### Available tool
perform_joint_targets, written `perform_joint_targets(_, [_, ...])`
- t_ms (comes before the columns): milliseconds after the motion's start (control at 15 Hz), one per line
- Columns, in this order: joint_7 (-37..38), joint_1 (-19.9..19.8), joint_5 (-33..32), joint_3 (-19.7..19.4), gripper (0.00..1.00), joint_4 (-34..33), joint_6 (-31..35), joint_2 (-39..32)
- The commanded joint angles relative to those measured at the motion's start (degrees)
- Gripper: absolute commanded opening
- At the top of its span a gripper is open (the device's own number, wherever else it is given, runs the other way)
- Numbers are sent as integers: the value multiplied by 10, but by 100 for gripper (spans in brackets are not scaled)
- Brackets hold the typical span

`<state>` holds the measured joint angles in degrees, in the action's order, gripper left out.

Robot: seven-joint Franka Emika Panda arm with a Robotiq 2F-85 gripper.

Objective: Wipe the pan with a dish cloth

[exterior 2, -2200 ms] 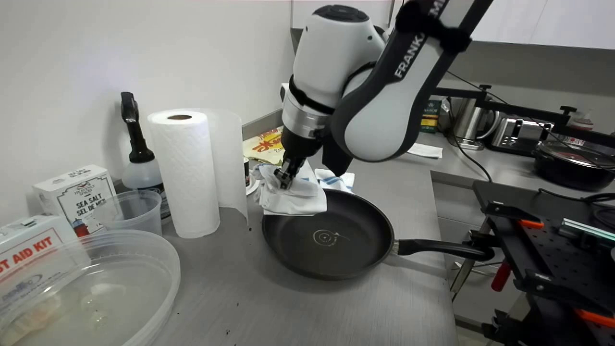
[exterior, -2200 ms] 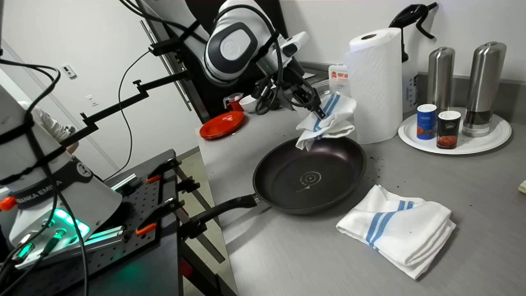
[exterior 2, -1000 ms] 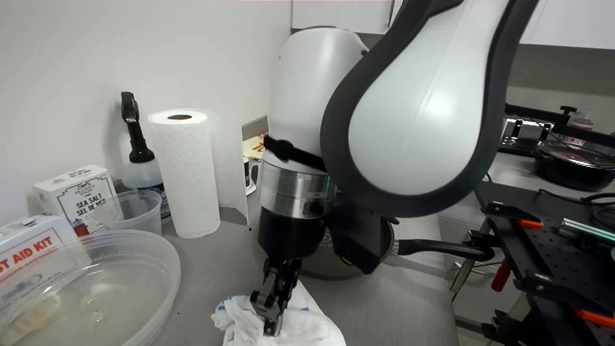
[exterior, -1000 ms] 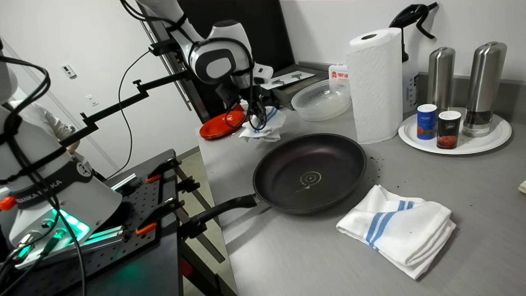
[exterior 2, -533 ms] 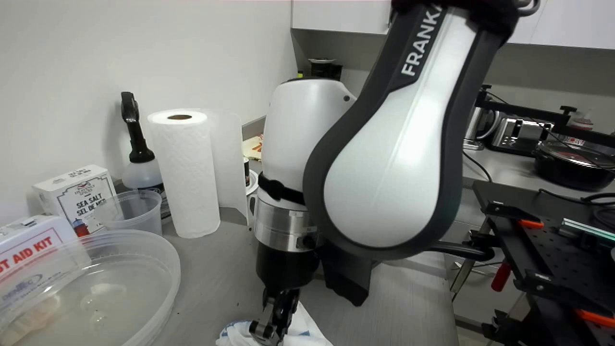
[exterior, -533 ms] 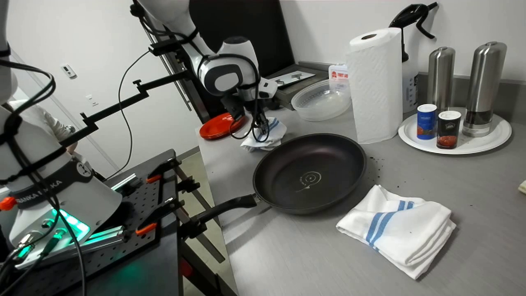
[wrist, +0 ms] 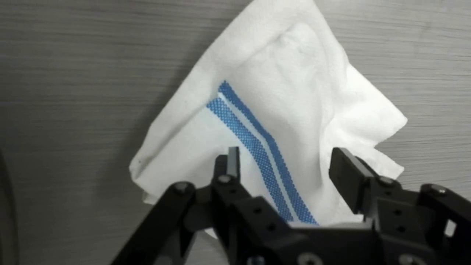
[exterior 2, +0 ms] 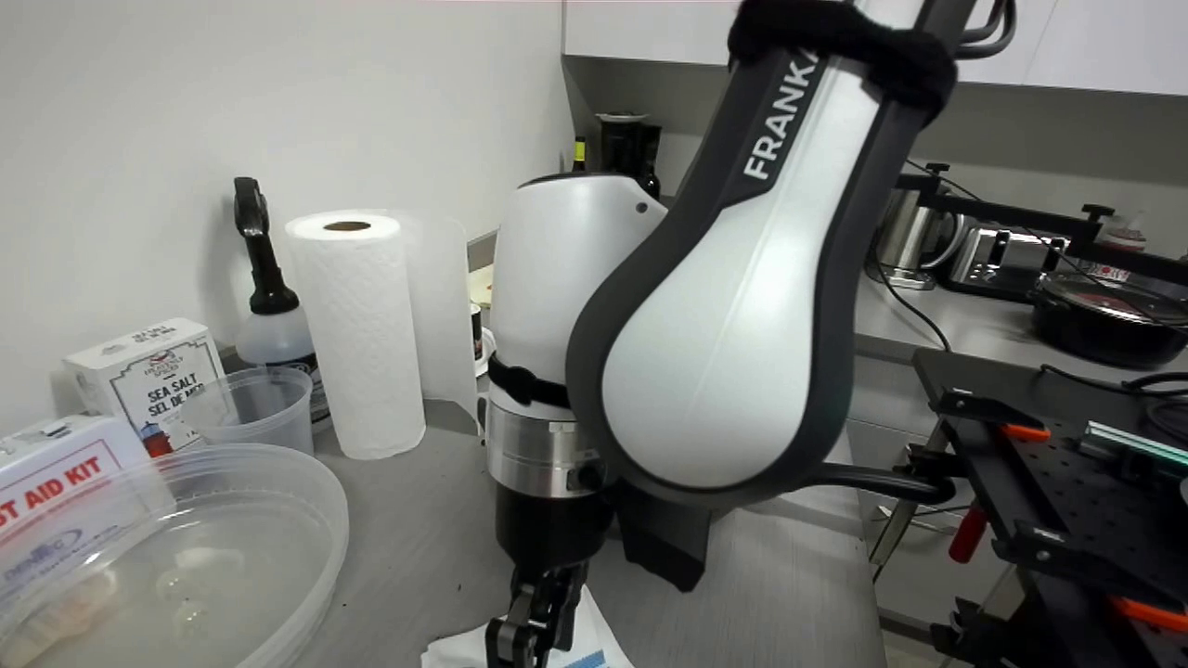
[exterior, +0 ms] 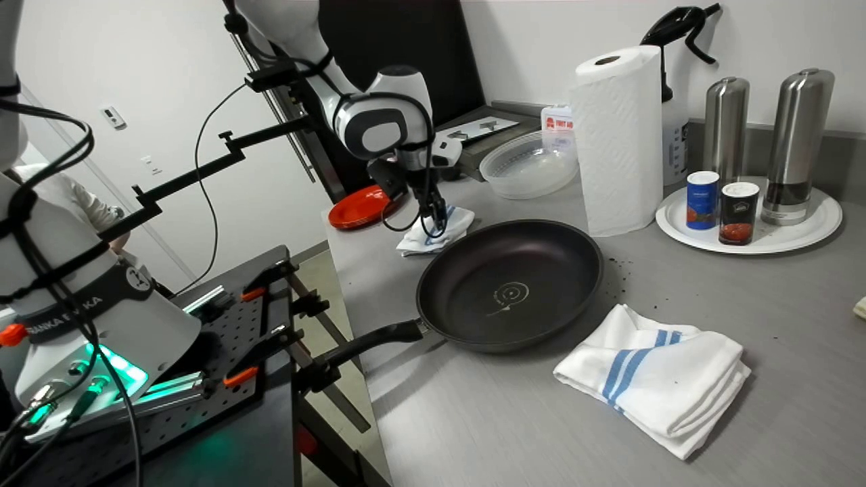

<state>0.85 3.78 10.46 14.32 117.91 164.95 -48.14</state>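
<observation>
Grey counter (exterior: pixel 487 406) beneath the pan (exterior: pixel 511 287); pale walls (exterior: pixel 541 47).

Arm (exterior 2: pixel 715 371) bent, wrist (exterior 2: pixel 538 455) downward, jaws apart

In an exterior view, the camera looked down at a slant along the desk (exterior: pixel 487 419), with the pan (exterior: pixel 511 287) in the middle of the frame and the clear tub (exterior: pixel 517 189) far back. In an exterior view with the arm (exterior 2: pixel 710 371) big in the middle, the camera looked roughly back from the clear tub's end, the tub near at the lower left. Both exterior views showed the paper towel roll (exterior: pixel 619 145). The wrist view looked almost straight down from close up, past the jaws at the bottom, and all three views shared the cloth (wrist: pixel 268 114).
</observation>
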Motion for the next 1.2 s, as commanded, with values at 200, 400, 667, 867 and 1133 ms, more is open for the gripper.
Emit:
perform_joint_targets(200, [3, 14, -16, -12, 100, -7, -50, 20])
perform_joint_targets(400, [16, 41, -34, -37, 100, -3, -60, 41])
perform_joint_targets(667, [38, 93, -82, -96, 100, 4, -61, 73])
perform_joint_targets(867, [62, 122, -114, -136, 100, 17, -57, 96])
perform_joint_targets(1133, [100, 145, -142, -187, 100, 43, -51, 119])
